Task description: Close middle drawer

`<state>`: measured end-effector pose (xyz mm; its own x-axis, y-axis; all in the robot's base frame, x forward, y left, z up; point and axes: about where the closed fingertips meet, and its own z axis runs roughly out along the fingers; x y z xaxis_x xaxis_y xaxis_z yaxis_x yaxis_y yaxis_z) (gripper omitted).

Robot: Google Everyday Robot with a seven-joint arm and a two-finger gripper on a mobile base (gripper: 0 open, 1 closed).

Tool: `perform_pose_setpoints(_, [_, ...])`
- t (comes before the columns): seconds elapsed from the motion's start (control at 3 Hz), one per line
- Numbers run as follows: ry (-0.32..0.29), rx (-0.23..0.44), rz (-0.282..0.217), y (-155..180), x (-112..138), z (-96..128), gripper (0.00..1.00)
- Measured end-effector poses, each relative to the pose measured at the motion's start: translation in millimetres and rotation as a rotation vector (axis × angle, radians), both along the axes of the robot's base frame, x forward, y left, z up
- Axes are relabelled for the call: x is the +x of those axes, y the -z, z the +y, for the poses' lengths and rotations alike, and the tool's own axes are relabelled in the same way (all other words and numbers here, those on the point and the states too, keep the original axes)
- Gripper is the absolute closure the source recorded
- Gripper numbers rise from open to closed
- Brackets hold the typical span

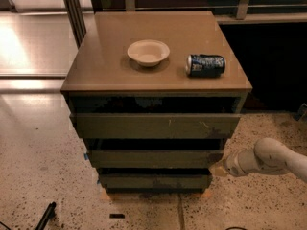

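The middle drawer (pixel 153 158) is the mid-width dark olive-grey front of three on the brown cabinet; it stands slightly pulled out, with a dark gap above it. My gripper (pixel 217 169) comes in from the right on a white arm, its tip at the right end of the middle drawer's front. The wider top front (pixel 156 126) with pale scratches sits above, the narrowest bottom front (pixel 153 181) below.
A white bowl (pixel 148 52) and a dark blue can (pixel 205 64) lying on its side rest on the cabinet top (pixel 105 66). A speckled floor surrounds the cabinet. A dark object (pixel 45 215) lies on the floor at lower left. Metal posts stand behind.
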<state>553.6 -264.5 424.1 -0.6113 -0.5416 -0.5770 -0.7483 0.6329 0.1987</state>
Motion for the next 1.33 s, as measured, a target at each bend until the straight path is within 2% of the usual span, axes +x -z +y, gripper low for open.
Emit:
perform_pose_setpoints(0.33, [-0.001,0.001,0.004,0.4,-0.9,0.4,0.81])
perform_pose_setpoints(1.33, [-0.001,0.001,0.004,0.5,-0.9,0.5,0.11])
